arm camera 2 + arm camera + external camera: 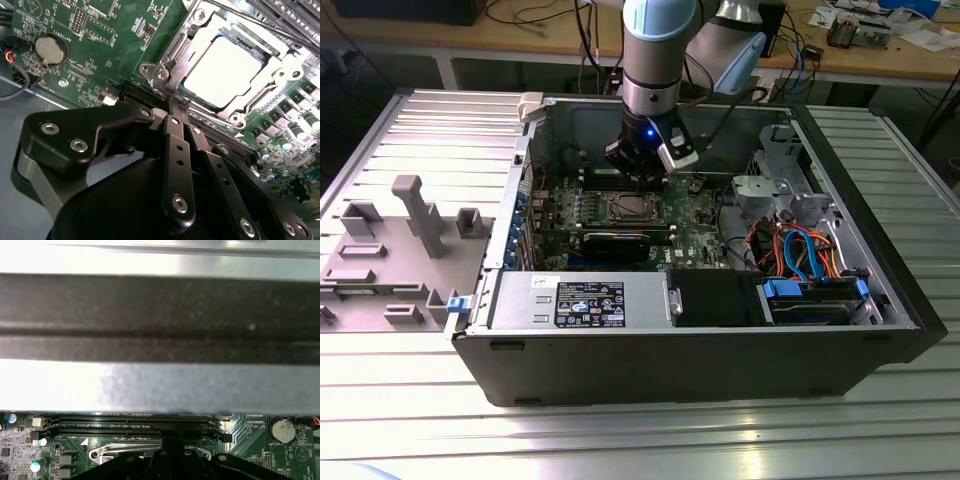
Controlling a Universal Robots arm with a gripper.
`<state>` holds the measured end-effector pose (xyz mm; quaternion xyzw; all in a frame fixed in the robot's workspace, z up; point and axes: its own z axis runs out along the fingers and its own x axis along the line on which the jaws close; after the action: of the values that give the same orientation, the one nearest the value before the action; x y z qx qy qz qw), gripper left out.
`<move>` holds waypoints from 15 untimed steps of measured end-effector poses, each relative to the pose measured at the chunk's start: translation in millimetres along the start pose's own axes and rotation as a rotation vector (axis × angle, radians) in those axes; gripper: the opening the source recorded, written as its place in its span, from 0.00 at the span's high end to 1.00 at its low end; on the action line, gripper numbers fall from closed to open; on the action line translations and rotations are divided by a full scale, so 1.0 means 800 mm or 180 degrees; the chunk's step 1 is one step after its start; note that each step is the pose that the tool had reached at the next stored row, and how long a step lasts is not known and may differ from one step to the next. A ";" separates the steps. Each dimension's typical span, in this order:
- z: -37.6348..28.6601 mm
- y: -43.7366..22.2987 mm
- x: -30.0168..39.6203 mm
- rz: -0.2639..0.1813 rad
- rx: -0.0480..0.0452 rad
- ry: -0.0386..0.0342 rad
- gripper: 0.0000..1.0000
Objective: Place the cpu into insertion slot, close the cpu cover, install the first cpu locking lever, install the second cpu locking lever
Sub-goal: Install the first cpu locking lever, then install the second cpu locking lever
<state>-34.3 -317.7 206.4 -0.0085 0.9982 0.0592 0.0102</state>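
Observation:
The cpu (225, 70) lies flat in the insertion slot (628, 207), its pale metal top showing through the window of the cpu cover (167, 57), which lies down over it. A thin lever rod (260, 22) runs along the far side of the socket. My gripper (172, 106) is shut, its black fingers meeting at a point just beside the socket's near edge with nothing visible between them. In the exterior view the gripper (642, 182) hangs over the back edge of the socket inside the open case. The fingertips (167, 442) sit next to the socket frame (115, 452).
Long black memory slots (130, 424) run beside the socket, below the case wall (160, 305). A coin battery (50, 49) sits on the green board. A black expansion card (620, 243), the power supply (580, 300), and a drive bay with blue and orange cables (810, 260) fill the case.

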 end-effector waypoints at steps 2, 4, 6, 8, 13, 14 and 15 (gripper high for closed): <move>-0.0002 -0.0017 0.0000 0.0000 0.0004 0.0000 0.89; -0.0002 -0.0020 0.0000 0.0001 0.0004 0.0000 0.89; -0.0002 -0.0023 0.0000 0.0000 0.0004 0.0000 0.89; -0.0003 -0.0025 0.0000 0.0000 0.0004 0.0000 0.89; -0.0004 -0.0031 0.0000 0.0000 0.0004 0.0000 0.89; -0.0004 -0.0032 0.0000 0.0000 0.0004 0.0000 0.89; -0.0004 -0.0032 0.0000 0.0000 0.0004 0.0000 0.89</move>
<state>-34.2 -320.3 206.4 -0.0085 0.9982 0.0586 0.0102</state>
